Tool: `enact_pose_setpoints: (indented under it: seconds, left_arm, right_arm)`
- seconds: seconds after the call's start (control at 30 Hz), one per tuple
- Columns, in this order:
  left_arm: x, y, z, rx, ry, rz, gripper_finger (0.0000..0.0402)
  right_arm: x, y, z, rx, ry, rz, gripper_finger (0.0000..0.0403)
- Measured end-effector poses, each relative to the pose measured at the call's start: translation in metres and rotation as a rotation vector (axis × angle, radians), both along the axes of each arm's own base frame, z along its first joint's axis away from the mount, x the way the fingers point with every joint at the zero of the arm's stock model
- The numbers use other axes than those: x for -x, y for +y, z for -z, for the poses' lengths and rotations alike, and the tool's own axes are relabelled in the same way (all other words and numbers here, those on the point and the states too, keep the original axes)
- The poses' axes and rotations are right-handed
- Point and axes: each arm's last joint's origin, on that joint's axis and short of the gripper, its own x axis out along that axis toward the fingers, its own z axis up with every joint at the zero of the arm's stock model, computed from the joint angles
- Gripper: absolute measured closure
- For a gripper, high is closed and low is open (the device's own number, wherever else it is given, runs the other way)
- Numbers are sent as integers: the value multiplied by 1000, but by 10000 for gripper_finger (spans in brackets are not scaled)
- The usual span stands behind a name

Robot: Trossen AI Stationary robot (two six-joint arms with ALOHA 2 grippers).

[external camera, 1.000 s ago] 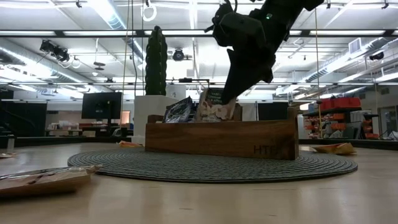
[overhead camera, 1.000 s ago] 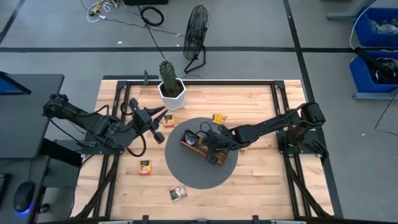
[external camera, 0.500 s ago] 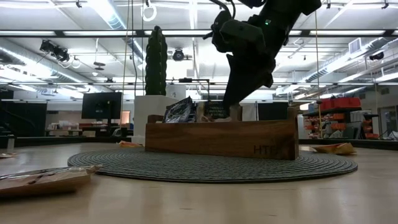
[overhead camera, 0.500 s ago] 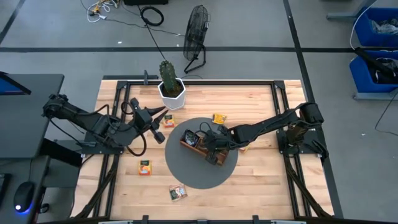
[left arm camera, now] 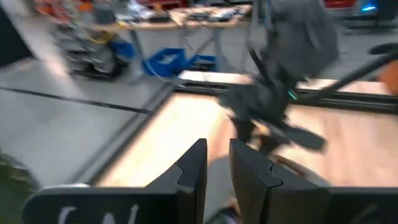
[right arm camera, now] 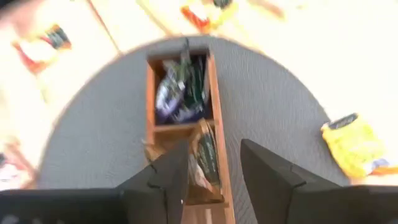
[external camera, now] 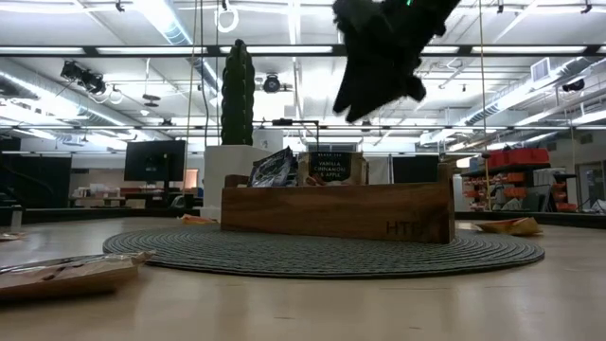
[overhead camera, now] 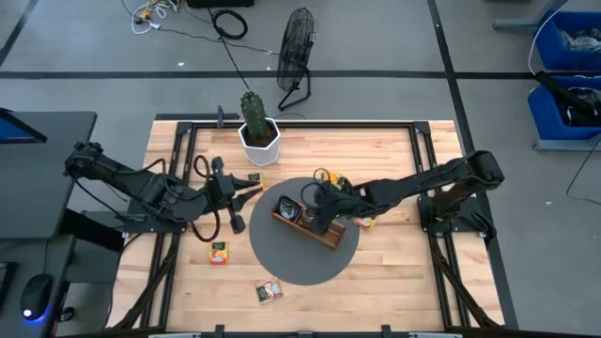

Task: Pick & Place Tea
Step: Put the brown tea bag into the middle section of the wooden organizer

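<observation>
A brown wooden divided tray [overhead camera: 324, 235] [external camera: 336, 210] lies on a round grey mat [overhead camera: 282, 263]. Tea packets stand in it: dark ones [right arm camera: 179, 87] in one compartment and a beige-and-dark one [right arm camera: 204, 155] [external camera: 329, 166] in the one beside it. My right gripper [overhead camera: 315, 199] [right arm camera: 214, 149] [external camera: 374, 66] hovers open above the tray with nothing between its fingers. Loose tea packets lie on the table: orange ones [overhead camera: 218, 252] [overhead camera: 269, 291] [overhead camera: 331, 178] and a yellow one [right arm camera: 351, 143]. My left gripper [overhead camera: 252, 188] [left arm camera: 216, 158] is raised left of the mat, pointing toward the tray, its fingers a narrow gap apart and empty.
A cactus in a white pot [overhead camera: 256, 131] [external camera: 237, 95] stands at the far side of the table, behind the mat. Black frame rails [overhead camera: 423, 169] run along the table's edges. A packet [external camera: 66, 275] lies close to the low camera.
My right gripper has opened, let go of the packet it had lowered into the tray, and risen clear above it. The packet now stands in its compartment. My left gripper has shifted slightly, still pointing toward the tray.
</observation>
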Motion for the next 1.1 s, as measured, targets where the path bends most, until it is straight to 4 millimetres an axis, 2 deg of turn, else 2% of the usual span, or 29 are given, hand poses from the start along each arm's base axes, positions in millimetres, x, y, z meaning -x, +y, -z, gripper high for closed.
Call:
enact_pose_setpoints:
  seconds: [0.23,0.37,0.47,0.67,0.83,0.97,1.1]
  left_arm:
    - [1,-10,15,280,151,296,328]
    - [-7,-22,39,397,317,303,321]
    - [-18,-38,58,416,414,309,297]
    - [-39,-72,104,496,596,308,225]
    - [-48,-97,140,559,726,298,167]
    - [-57,-111,160,587,729,282,142]
    - [-67,-117,178,627,715,240,137]
  right_arm:
    - [28,-5,-46,1,-114,7,248]
    - [45,-6,-67,28,-183,23,248]
    - [55,-5,-79,63,-223,31,248]
    - [67,7,-86,83,-229,-2,248]
    - [73,21,-83,96,-204,-40,248]
    - [77,33,-81,108,-200,-46,248]
    - [81,43,-81,117,-208,-47,248]
